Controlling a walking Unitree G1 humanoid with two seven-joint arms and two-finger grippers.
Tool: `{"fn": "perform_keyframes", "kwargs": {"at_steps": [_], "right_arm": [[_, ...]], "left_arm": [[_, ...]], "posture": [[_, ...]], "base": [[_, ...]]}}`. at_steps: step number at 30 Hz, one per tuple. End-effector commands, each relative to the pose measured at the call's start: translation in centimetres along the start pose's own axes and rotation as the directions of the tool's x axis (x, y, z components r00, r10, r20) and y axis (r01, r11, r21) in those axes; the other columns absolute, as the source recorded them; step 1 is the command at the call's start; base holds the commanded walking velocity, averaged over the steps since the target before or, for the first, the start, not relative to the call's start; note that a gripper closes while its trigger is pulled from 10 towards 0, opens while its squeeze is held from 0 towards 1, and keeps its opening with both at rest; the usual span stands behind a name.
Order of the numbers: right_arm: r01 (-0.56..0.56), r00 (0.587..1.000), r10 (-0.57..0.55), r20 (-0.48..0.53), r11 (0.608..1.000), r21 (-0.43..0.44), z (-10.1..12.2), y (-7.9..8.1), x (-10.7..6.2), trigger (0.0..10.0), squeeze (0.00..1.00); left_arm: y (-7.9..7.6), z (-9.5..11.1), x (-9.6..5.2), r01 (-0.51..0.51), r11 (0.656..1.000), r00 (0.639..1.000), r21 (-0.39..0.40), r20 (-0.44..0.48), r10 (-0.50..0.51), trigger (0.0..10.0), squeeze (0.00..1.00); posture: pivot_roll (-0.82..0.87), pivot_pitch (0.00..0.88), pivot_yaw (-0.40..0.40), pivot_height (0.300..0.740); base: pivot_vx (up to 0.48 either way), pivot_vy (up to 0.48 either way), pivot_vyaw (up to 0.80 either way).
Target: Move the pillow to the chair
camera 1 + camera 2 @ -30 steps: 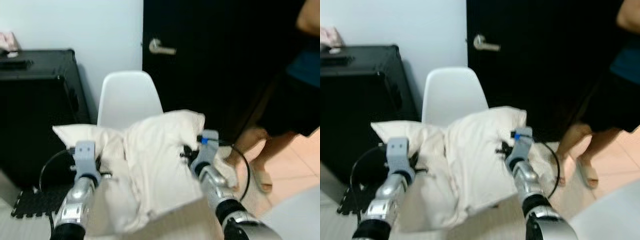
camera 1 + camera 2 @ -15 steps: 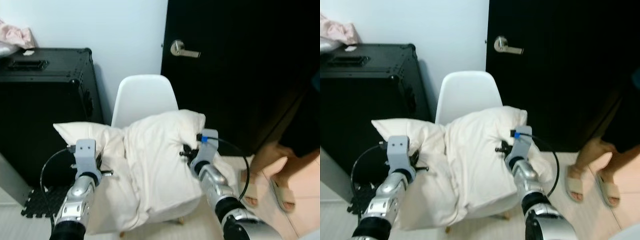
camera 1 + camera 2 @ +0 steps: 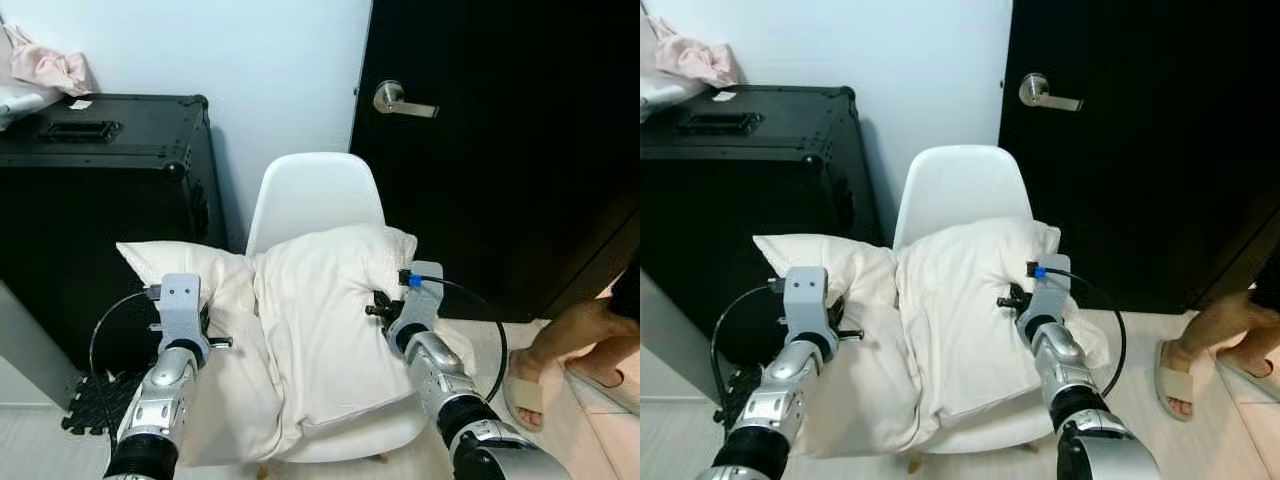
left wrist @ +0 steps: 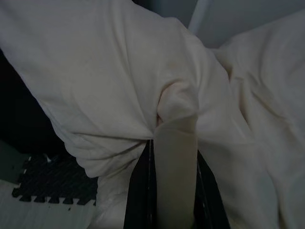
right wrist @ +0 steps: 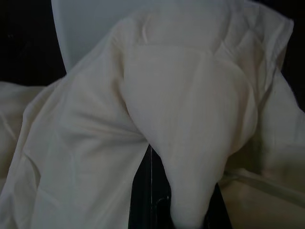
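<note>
A cream pillow (image 3: 310, 330), creased down its middle, hangs between my two grippers in front of the white chair (image 3: 315, 195). Its right half lies over the chair's seat (image 3: 385, 437); its left half sticks out past the seat's left side. My left gripper (image 3: 220, 342) is shut on a fold of the pillow's left half, and the left wrist view shows cloth pinched between the black fingers (image 4: 138, 191). My right gripper (image 3: 378, 308) is shut on the right half, with a thick fold of pillow (image 5: 186, 124) bulging over its fingers. The cloth hides both sets of fingertips.
A tall black case (image 3: 100, 200) stands left of the chair, pink cloth (image 3: 50, 65) on top. Behind the chair is a dark door (image 3: 500, 180) with a metal handle (image 3: 405, 100). A person's sandalled foot (image 3: 530, 385) is at right. A black foam mat (image 3: 95, 415) lies lower left.
The camera has come nearer and the picture has sharpened; the chair now sits right behind and under the pillow. The person has stepped off to the right. Both grippers keep their hold.
</note>
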State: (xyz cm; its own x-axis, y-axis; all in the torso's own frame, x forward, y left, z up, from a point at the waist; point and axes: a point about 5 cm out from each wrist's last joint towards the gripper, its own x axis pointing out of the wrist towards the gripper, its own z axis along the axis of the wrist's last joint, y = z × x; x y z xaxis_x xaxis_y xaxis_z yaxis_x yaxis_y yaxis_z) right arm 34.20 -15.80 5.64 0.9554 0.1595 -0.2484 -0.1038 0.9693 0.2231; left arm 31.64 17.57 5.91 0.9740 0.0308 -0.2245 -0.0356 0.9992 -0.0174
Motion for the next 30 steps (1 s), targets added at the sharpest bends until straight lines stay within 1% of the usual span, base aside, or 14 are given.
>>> {"fn": "perform_keyframes", "kwargs": {"at_steps": [1, 5, 8, 9, 17, 21, 25, 30], "right_arm": [[-0.006, 0.999, 0.006, 0.033, 1.000, 0.003, 1.0, 0.2, 0.4, 10.0, 0.00], [0.009, 0.999, -0.009, 0.037, 1.000, 0.018, 1.7, -0.2, 0.6, 10.0, 0.00], [0.012, 0.998, -0.014, 0.059, 1.000, 0.023, 2.5, -0.3, 0.8, 10.0, 0.00], [0.013, 0.998, -0.014, 0.063, 1.000, 0.021, 2.6, -0.3, 0.8, 10.0, 0.00], [0.017, 0.997, -0.018, 0.071, 1.000, 0.015, 2.4, 0.0, 0.8, 10.0, 0.00], [0.021, 0.997, -0.024, 0.071, 0.999, 0.029, 2.3, 0.2, 0.8, 10.0, 0.00], [0.022, 0.997, -0.026, 0.078, 0.999, 0.047, 2.3, 0.2, 0.8, 10.0, 0.00], [0.024, 0.996, -0.028, 0.080, 0.998, 0.051, 2.3, 0.1, 0.8, 10.0, 0.00]], "left_arm": [[-0.7, 0.9, 0.4, 0.033, 0.999, 0.999, 0.030, 0.041, -0.035, 10.0, 0.00], [-0.6, 1.3, 0.8, 0.035, 0.998, 0.998, 0.053, 0.046, -0.037, 10.0, 0.00], [-0.4, 1.9, 1.0, 0.033, 0.997, 0.997, 0.063, 0.067, -0.037, 10.0, 0.00], [-0.3, 2.0, 1.1, 0.032, 0.996, 0.997, 0.078, 0.074, -0.037, 10.0, 0.00], [-0.2, 2.3, 1.4, 0.035, 0.992, 0.995, 0.119, 0.084, -0.045, 10.0, 0.00], [-0.2, 2.4, 1.4, 0.035, 0.992, 0.995, 0.121, 0.087, -0.046, 10.0, 0.00], [-0.1, 2.3, 1.3, 0.034, 0.992, 0.995, 0.123, 0.089, -0.045, 10.0, 0.00], [0.3, 2.2, 1.3, 0.017, 0.992, 0.995, 0.125, 0.094, -0.029, 10.0, 0.00]], "posture": [[0.02, 0.059, -0.019, 0.740], [0.02, 0.063, -0.024, 0.740], [0.02, 0.060, -0.025, 0.740], [0.02, 0.057, -0.026, 0.740], [0.03, 0.050, -0.027, 0.740], [0.03, 0.050, -0.025, 0.740], [0.04, 0.050, -0.025, 0.725], [0.04, 0.048, -0.025, 0.690]], "base": [[0.000, 0.000, 0.00], [0.000, 0.000, 0.00], [0.000, 0.000, 0.00], [0.000, 0.000, 0.00], [0.000, 0.000, 0.00], [0.000, 0.000, 0.00], [0.000, 0.000, 0.00], [0.000, 0.000, 0.00]]}}
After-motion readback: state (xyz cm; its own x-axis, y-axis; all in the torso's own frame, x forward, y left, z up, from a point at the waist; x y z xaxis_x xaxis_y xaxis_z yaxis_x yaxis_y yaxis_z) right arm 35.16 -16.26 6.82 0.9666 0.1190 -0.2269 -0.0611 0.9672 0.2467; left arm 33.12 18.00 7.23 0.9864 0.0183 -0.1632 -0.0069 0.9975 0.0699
